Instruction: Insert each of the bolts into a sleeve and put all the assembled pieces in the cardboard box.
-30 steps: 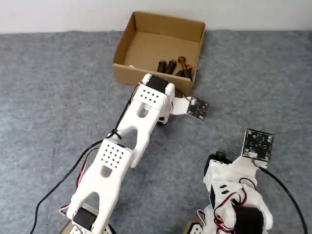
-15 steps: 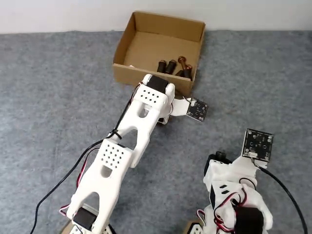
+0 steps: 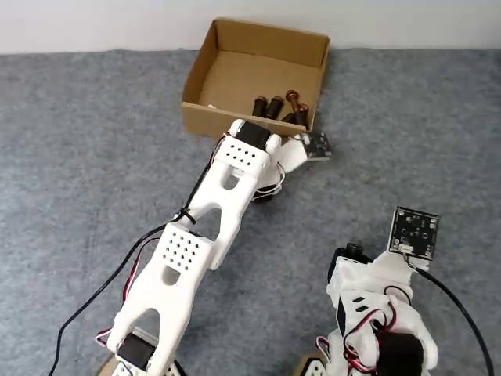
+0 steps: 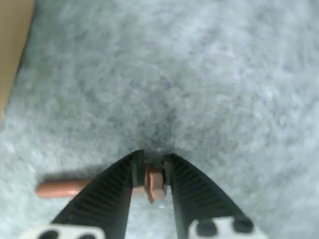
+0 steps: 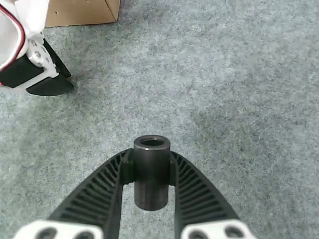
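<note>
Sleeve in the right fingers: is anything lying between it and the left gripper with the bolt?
Nothing visible. In the right wrist view, bare carpet lies between the sleeve and the left gripper, which is shut on the bolt.

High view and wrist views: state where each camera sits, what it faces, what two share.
High view: fixed overhead, looking down on the table, cardboard box, left arm and right arm.
Left wrist view: on that wrist, facing down past the left pincer, shut on a bolt.
Right wrist view: on that wrist, facing down and ahead past the right pincer, shut on a sleeve.
Shared: high and right wrist views both show the box and left arm.
</note>
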`<state>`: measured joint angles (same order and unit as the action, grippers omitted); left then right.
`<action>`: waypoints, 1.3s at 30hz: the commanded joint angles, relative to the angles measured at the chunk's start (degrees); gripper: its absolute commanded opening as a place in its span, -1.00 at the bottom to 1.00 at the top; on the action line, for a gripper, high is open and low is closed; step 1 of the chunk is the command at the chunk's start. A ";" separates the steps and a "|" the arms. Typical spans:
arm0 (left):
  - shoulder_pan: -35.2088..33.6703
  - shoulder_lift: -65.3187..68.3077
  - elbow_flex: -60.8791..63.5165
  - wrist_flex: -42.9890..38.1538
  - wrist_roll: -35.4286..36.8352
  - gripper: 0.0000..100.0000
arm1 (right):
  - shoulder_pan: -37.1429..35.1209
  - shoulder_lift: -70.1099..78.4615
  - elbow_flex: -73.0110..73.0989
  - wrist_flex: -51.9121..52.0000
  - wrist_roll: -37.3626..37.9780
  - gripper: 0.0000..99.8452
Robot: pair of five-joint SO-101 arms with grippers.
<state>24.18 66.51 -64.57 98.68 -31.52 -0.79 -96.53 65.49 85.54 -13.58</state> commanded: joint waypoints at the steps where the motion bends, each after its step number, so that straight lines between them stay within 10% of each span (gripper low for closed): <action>1: -0.44 -2.99 -1.89 1.85 11.96 -0.94 | 0.40 0.04 -0.18 -0.75 -0.62 -0.98; 14: -0.70 -5.98 -1.89 1.85 41.67 -0.95 | 0.48 -0.04 -0.18 -0.75 -0.62 -0.98; 20: -0.70 -6.24 -2.15 1.85 43.96 -0.94 | 0.57 -0.04 -0.18 -0.75 -0.62 -0.98; 32: -0.79 -16.79 -2.59 1.85 35.69 -0.42 | 0.66 -0.04 -0.18 -0.75 -0.62 -0.98; 39: -4.92 -17.14 -0.13 1.85 10.29 -0.44 | 0.66 -0.04 -0.18 -0.75 -0.62 -0.98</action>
<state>22.07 53.58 -64.84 98.95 -7.69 -0.79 -96.53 65.49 85.54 -13.58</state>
